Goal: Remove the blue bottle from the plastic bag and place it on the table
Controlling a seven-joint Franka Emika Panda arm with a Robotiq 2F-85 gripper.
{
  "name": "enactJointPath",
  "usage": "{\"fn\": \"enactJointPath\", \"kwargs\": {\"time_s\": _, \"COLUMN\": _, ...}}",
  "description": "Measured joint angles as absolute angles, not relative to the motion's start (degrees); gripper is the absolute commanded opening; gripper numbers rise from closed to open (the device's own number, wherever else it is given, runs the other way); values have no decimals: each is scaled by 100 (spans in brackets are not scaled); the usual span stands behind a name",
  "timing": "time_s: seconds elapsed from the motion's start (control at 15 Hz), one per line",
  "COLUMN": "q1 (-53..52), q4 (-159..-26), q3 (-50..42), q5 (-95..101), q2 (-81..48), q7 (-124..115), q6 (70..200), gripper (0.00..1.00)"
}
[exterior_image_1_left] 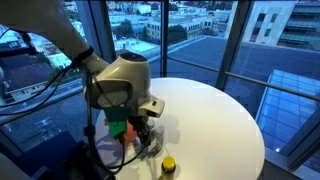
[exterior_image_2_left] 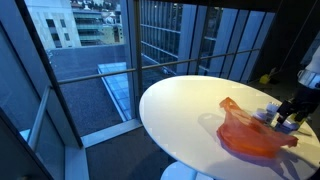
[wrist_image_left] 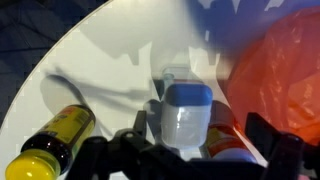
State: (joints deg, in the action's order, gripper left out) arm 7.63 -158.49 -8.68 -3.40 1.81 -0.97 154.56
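Observation:
In the wrist view the blue bottle (wrist_image_left: 185, 118), pale with a blue cap, stands on the white table (wrist_image_left: 110, 70) just outside the red-orange plastic bag (wrist_image_left: 280, 70). My gripper (wrist_image_left: 200, 135) is open, its two fingers either side of this bottle and of a red-labelled bottle (wrist_image_left: 225, 148) pressed against it. The bag lies flat on the table in an exterior view (exterior_image_2_left: 252, 138), with the gripper (exterior_image_2_left: 288, 118) low over the bottles at its far end. The arm hides the blue bottle in an exterior view, where the gripper (exterior_image_1_left: 148, 133) is close to the table.
A dark bottle with a yellow label stands on the table left of the gripper (wrist_image_left: 55, 135), and its yellow cap shows in an exterior view (exterior_image_1_left: 168, 163). The round table's edge (exterior_image_2_left: 150, 120) faces glass walls with railings.

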Motion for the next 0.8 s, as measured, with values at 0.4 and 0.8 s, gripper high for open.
{"fn": "enactJointPath", "kwargs": {"time_s": 0.4, "q1": 644, "q4": -15757, "q3": -799, "q5": -340, "q2": 880, "q7": 57, "q6": 14494, "gripper": 100}}
{"fn": "enactJointPath", "kwargs": {"time_s": 0.8, "q1": 544, "q4": -15646, "q3": -782, "q5": -340, "q2": 1360, "q7": 285, "q6": 13887, "gripper": 100}}
